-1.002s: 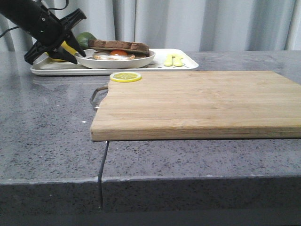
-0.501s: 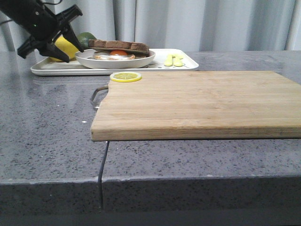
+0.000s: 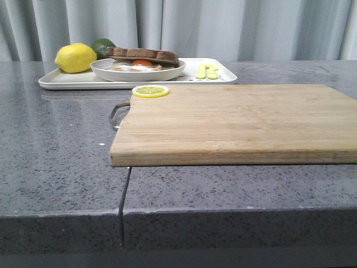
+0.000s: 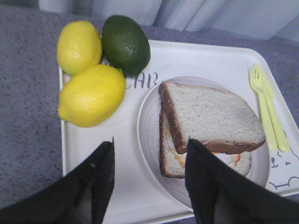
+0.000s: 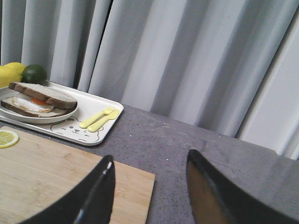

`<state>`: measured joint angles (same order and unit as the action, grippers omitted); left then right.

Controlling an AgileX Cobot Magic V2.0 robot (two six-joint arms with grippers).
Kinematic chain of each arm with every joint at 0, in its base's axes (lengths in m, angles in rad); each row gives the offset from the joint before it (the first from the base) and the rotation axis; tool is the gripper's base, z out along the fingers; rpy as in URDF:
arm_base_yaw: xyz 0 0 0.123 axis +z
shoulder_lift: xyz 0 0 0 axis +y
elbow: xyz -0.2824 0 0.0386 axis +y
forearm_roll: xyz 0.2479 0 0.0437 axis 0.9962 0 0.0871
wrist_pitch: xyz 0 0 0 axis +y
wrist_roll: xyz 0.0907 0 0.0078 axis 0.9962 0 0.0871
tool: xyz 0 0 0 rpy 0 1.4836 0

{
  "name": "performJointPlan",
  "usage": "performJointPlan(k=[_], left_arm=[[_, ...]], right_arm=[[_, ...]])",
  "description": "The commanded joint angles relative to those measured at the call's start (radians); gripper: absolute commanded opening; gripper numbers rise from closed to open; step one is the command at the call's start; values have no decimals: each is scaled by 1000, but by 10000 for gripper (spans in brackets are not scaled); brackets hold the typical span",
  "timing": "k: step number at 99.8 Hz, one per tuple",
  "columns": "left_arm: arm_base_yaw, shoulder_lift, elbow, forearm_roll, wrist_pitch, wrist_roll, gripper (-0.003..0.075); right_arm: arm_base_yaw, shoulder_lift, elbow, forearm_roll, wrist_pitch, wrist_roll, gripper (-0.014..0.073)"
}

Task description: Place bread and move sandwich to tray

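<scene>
Speckled grey counter [image 3: 56,151], pale wooden board [image 3: 234,120], white tray [image 4: 201,58] with a dark line drawing, two yellow lemons [image 4: 91,95], dark green avocado [image 4: 126,44], brown-crusted speckled bread [image 4: 210,116].

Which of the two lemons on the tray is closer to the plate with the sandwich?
The larger-looking lemon, lying nearer the plate. The other lemon sits farther off, beside the green avocado.

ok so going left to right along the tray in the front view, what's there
lemon → green avocado peeking from behind it → plate with the sandwich → pale yellow fork and knife, all on the tray
</scene>
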<state>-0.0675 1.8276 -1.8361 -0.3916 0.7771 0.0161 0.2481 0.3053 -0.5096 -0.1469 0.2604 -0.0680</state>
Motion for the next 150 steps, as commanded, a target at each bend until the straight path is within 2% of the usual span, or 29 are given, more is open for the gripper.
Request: performJointPlan(k=[1,34,52,65,79,105,114,139,150], left_arm=[[-22,-152,42,37,-91,3,326],[-84,-608,589,99,-498,3,326],[-84,-867,884,97,-615,3,326],[-84,-1069,1066,97,-694,3,326],[-84,-1280,1217,97,-703,3,326],[-84,-1579,1432,101,-666,3,326],[-84,-1661,1490,104,-666,3,326],[-84,-1745,1579,104,-666,3,323],[-84,-1745,1591,104,-666,3,295]], right_arm=[[-5,6,-27,-2,-76,-3,372],[-5,6,-27,-2,-71,-3,372],[-5,4,-13,-2,-66,-3,369],[-5,-47,36,-2,-87,-3,325],[-5,-156,83,-2,-70,-3,304],[-5,-336,149,-2,71,-3,304],[-5,-330,152,-2,71,-3,304],[-5,-330,160,-2,81,-3,304],[-5,-330,160,-2,71,-3,269]])
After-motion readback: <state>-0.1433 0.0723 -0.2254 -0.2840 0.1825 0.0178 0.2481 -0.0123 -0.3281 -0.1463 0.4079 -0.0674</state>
